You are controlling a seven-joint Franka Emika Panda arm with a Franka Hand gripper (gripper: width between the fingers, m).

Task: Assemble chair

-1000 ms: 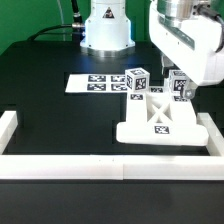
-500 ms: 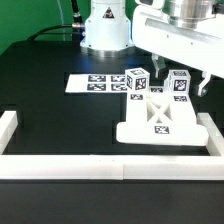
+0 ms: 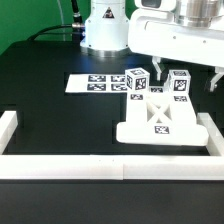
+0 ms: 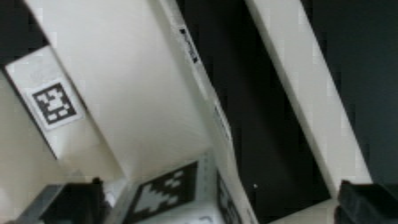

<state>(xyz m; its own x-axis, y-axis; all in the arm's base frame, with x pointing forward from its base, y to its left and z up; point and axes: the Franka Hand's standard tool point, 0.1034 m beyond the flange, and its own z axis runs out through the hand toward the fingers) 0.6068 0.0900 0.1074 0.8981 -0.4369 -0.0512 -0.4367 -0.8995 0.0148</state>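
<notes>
I see the chair (image 3: 158, 115) standing on the black table (image 3: 60, 115), against the white border rail (image 3: 110, 165), just beside the marker board (image 3: 98, 83). My end effector (image 4: 217, 205) hangs above it, spread, empty.

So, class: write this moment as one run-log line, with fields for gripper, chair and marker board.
gripper: open, empty, above the chair | chair: partly built, against the border rail | marker board: flat behind the chair

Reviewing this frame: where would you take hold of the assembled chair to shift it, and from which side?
From above, on one of the two upright posts of the chair. They stand clear of the X-braced panel, narrow enough for open jaws; the flat base sits low against the border rail.
</notes>
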